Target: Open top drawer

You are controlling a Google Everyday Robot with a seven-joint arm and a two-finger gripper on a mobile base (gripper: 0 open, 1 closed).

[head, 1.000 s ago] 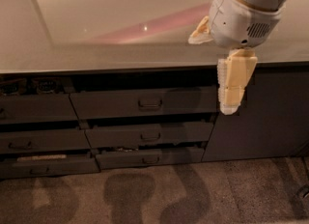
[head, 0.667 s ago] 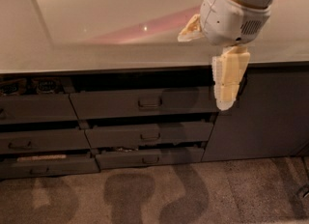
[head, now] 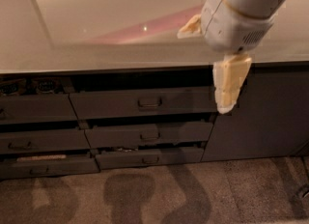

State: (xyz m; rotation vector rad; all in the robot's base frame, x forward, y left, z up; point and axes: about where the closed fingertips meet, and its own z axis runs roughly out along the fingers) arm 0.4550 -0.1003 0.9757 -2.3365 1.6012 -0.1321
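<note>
End effector point(head: 206, 66) hangs at the counter point(head: 96, 35) edge, its pale fingers point(head: 231, 83) spread wide, gripping nothing. The lower finger hides the right end of the top drawer point(head: 120, 105), whose upper gap is lost in shadow.

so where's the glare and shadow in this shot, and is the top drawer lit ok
Camera view: a pink streak and bright specks reflect off the glossy countertop; the top drawer sits in dim shade below it; the pale gripper, upper right by the drawer's right end, fingers open, is brightly lit; soft shadows fall on the carpet.
</note>
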